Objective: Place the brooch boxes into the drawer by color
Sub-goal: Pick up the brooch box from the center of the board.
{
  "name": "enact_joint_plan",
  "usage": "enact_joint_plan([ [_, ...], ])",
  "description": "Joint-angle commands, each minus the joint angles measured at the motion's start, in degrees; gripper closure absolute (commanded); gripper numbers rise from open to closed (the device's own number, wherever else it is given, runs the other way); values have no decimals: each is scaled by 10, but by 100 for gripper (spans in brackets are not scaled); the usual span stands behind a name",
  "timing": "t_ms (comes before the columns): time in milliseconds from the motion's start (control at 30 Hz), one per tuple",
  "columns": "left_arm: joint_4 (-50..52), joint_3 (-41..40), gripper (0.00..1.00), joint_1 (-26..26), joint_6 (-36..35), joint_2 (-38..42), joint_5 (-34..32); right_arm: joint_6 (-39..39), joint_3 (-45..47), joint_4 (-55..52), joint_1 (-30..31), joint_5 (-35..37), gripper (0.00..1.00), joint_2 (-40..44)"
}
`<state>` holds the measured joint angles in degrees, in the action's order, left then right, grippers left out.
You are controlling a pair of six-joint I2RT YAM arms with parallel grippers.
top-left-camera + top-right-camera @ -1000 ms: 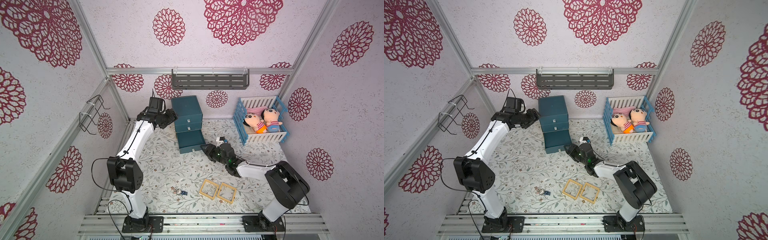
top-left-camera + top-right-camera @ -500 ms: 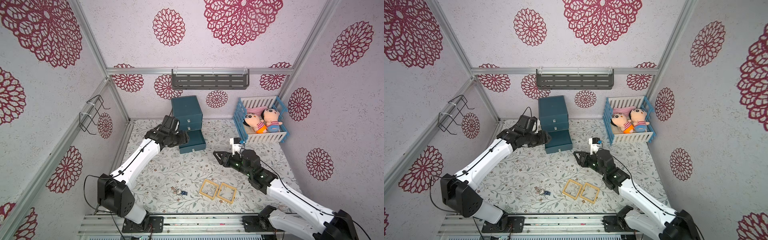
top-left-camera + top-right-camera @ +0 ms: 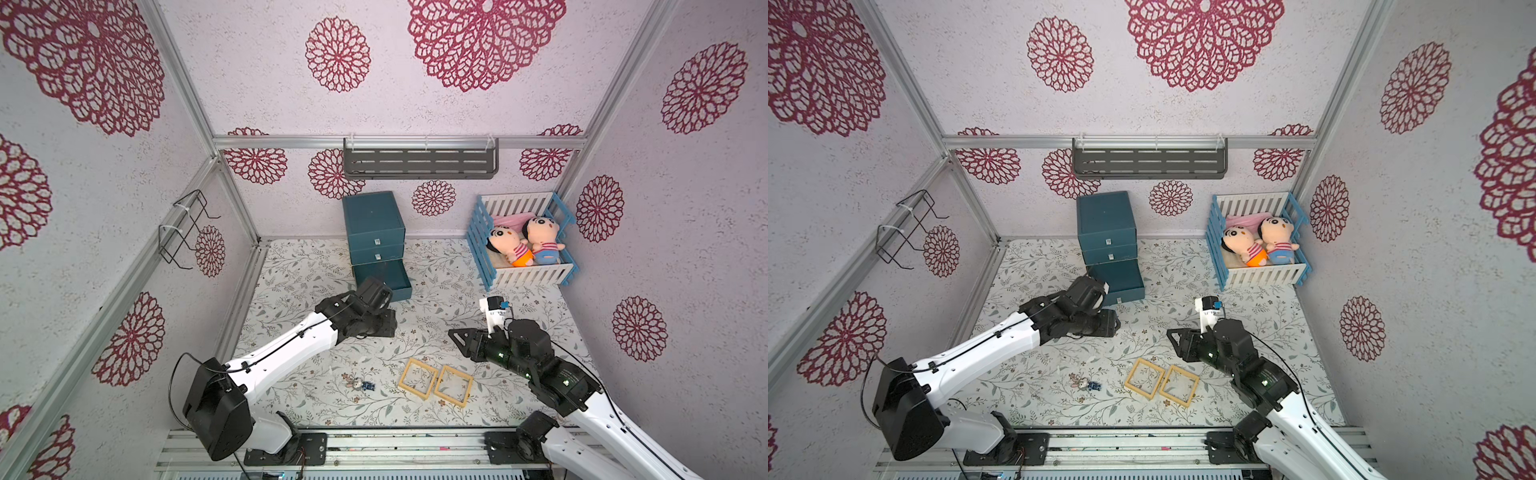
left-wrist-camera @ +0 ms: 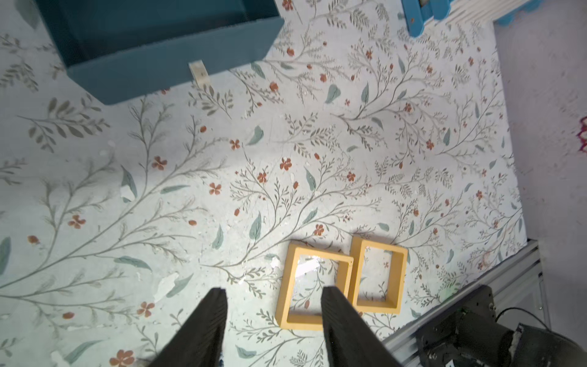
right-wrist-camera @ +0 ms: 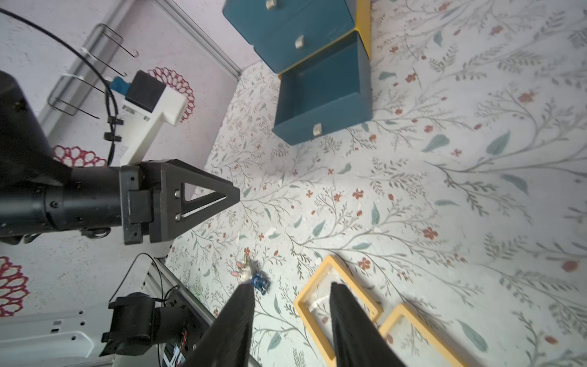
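Brooch boxes, two yellow ones, lie side by side well in front of the drawer, its bottom tray pulled out. Left gripper and right gripper hover near them, fingers apart, empty.

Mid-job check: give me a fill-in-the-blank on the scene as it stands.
Of the chest, only the ___ drawer is open.
Inside, that drawer is ___.
___ yellow boxes lie on the mat.
The left gripper holds ___.
Missing: bottom; empty; two; nothing.
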<state>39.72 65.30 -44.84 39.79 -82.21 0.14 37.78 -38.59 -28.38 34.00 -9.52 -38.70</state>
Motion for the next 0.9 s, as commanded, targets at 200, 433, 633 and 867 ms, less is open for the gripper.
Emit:
enact_joint_plan([
  [200, -47, -53, 51, -97, 45, -13, -66, -34, -46, -113, 4, 36, 55, 0],
  [433, -42, -43, 55, -149, 50, -58, -108, -54, -44, -103, 4, 13, 55, 17],
  [633, -49, -47, 55, -173, 50, -83, -137, -61, -39, -103, 4, 10, 55, 32],
  [867, -93, -71, 55, -188, 51, -107, -151, -60, -39, -104, 4, 9, 55, 38],
])
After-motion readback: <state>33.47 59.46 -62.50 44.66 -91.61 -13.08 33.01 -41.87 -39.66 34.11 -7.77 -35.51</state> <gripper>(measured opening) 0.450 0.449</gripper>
